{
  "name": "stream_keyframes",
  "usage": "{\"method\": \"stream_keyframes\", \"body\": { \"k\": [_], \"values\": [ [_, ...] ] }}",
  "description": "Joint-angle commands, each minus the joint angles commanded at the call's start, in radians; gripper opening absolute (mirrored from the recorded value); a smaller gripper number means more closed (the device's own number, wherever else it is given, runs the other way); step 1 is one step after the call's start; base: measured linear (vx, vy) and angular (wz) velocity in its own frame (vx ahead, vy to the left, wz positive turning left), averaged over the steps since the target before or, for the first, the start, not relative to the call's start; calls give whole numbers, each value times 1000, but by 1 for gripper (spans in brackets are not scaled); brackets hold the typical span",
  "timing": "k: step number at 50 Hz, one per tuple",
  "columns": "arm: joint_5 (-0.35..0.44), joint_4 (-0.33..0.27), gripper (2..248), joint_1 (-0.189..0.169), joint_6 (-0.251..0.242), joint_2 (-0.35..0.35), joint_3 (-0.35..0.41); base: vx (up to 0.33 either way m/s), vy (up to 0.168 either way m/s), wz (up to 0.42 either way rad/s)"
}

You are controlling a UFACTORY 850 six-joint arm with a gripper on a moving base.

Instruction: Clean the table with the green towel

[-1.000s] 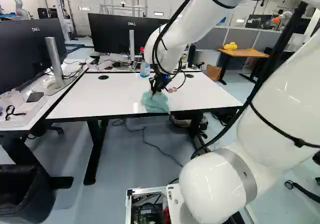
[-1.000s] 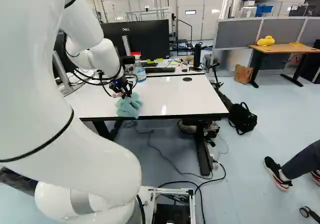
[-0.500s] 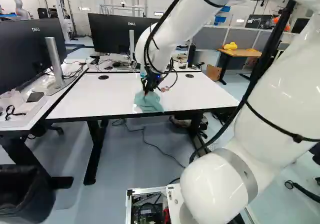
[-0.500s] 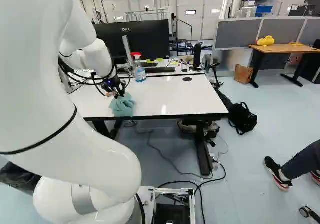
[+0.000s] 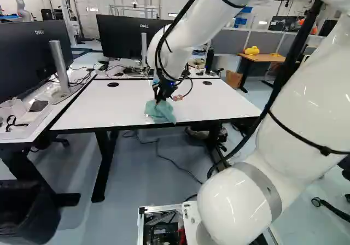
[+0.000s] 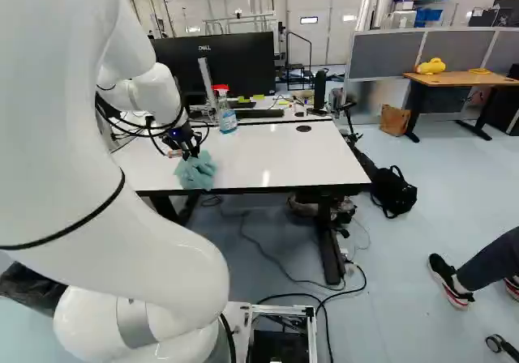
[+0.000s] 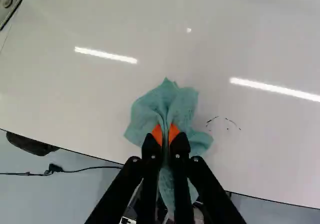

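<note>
Hold the towel (image 7: 147, 115) at its gathered middle, where the gripper (image 7: 166, 138) pinches it narrowly; expect light, limp handling and folding under drag.

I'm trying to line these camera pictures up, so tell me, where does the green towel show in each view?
Left base view: the green towel is slightly left of centre, by the near edge of the white table.
Right base view: the green towel is left of centre, by that edge.
Wrist view: the green towel is pinched in the claw.
Shared landmark: the table's near edge.
</note>
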Motion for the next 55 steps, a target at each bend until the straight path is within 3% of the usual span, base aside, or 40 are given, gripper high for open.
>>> {"method": "stream_keyframes", "body": {
  "k": [31,55],
  "values": [
    [0,141,35,0,0,0,0,0,0,0],
    [0,144,35,0,0,0,0,0,0,0]
  ]
}}
